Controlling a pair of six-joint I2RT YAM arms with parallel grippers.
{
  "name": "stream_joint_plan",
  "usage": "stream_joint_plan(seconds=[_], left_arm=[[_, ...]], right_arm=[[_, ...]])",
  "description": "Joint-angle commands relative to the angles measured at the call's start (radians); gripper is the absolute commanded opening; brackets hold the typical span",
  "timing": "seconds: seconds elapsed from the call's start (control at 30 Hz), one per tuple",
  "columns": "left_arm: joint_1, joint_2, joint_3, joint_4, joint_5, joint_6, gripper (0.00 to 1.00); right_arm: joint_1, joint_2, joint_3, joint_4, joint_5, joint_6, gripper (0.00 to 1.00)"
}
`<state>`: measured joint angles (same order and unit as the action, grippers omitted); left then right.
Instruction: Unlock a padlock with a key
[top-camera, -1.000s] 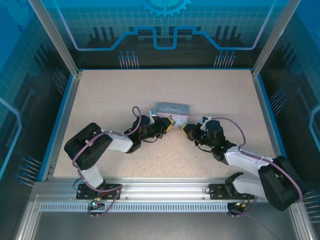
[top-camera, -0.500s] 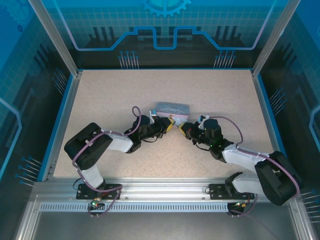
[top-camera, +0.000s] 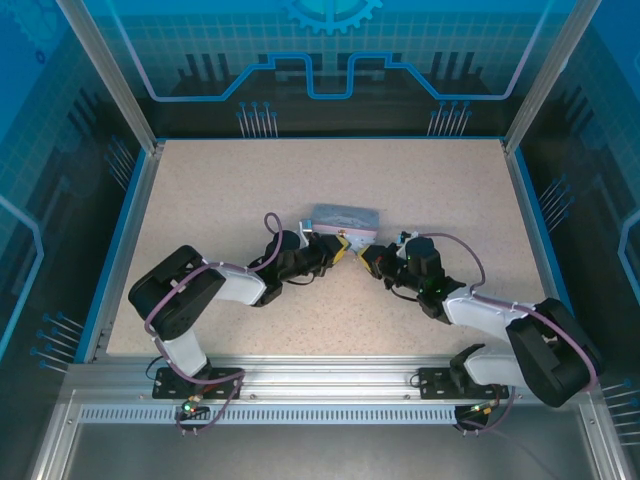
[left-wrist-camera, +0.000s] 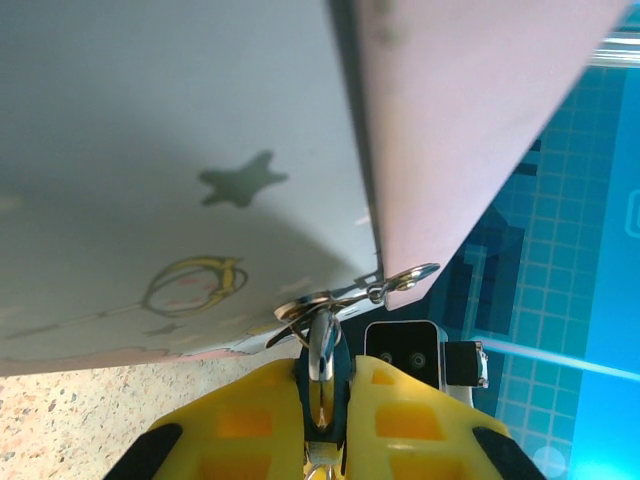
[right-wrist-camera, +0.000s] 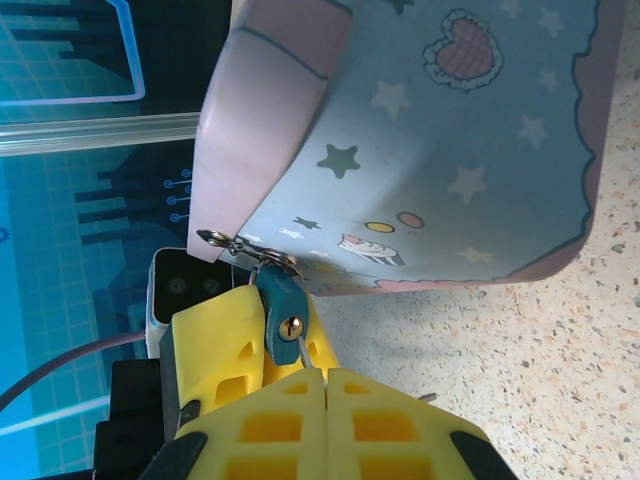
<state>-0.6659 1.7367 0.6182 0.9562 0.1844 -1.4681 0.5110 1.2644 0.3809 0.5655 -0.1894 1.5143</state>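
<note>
Right gripper (right-wrist-camera: 325, 378) is clamped shut on the key (right-wrist-camera: 305, 350), with only a thin sliver of shaft standing out past its fingertips. That sliver runs up and to the left to the brassy keyway on the padlock (right-wrist-camera: 279, 297), which sits just beyond the tips. How deep it sits I cannot tell. The left gripper (left-wrist-camera: 322, 374) is closed on the padlock from the opposite side, pinching it between its yellow pads. I judge that hold is there to brace the lock so it cannot swing on the tin (right-wrist-camera: 440, 150) while the key is pushed and turned. The short grip on the key likely guards so thin a piece against bending. The padlock hangs from a small loop (right-wrist-camera: 232, 243) at the middle of the tin's near side, directly ahead of both grippers, and the tin lies on the table (right-wrist-camera: 520, 340).

The right wrist view gives the keyway face and the key's line to it, which is what alignment depends on. The left wrist view looks at the lock edge-on, giving the silvery metal squeezed between the pads and the loop just above. From above, the left and right gripper meet nose to nose at the tin's near edge, where lock and key are too small to make out.
</note>
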Motion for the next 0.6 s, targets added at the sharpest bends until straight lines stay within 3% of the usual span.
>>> stream_joint_plan(seconds=[0.0, 0.57], left_arm=[[-0.011, 0.000, 0.000, 0.082, -0.017, -0.001, 0.00], [-0.018, 0.004, 0.002, 0.088, -0.019, -0.006, 0.00]], right_arm=[[0.011, 0.011, 0.026, 0.039, 0.021, 0.007, 0.00], [0.010, 0.053, 0.045, 0.069, 0.027, 0.016, 0.00]])
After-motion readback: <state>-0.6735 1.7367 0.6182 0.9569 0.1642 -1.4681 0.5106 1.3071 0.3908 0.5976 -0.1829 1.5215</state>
